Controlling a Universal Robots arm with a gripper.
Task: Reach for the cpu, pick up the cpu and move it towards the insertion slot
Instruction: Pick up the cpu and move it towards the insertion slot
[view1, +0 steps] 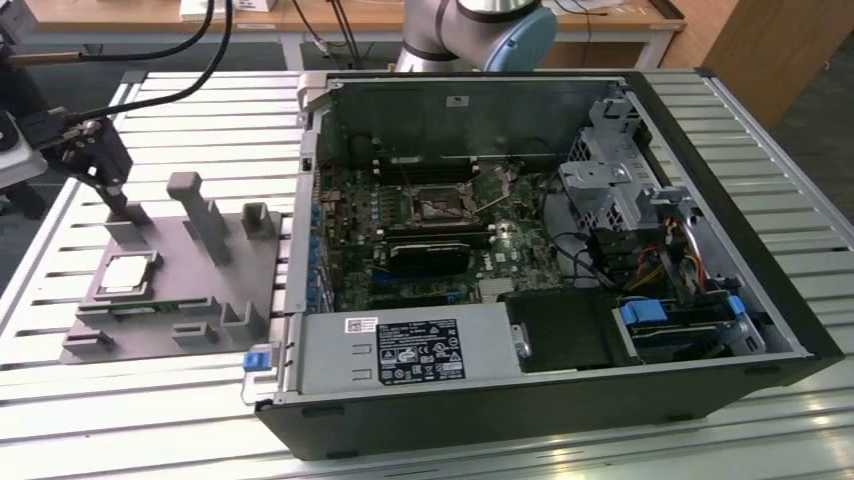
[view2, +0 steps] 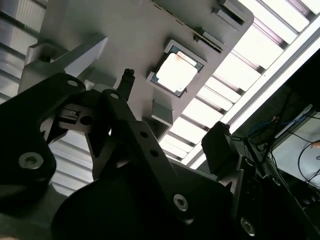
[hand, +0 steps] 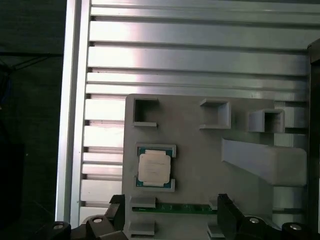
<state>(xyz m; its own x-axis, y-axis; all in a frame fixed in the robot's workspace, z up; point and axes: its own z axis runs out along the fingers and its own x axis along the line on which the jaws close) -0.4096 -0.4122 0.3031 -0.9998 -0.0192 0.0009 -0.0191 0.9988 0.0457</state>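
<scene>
The cpu (view1: 127, 273), a small silvery square chip, lies flat in a recess of the grey moulded tray (view1: 200, 290) at the exterior view's left. Both wrist views show the cpu (hand: 154, 168) (view2: 175, 73) lying free in that recess. My gripper (view1: 123, 205) hangs over the tray's far part, a little beyond the cpu and apart from it. In the first wrist view the gripper (hand: 171, 207) is open, its dark fingers (hand: 118, 211) spread wide with nothing held. The insertion slot (view1: 438, 205) sits on the motherboard inside the open computer case.
The open black case (view1: 747, 300) stands to the tray's right in the exterior view, holding a long black card (view1: 427, 258), a power supply (view1: 400, 350) and a drive cage (view1: 607, 190). Upright grey tray blocks (view1: 200, 215) rise near the gripper. A slotted aluminium table (view1: 80, 420) lies underneath.
</scene>
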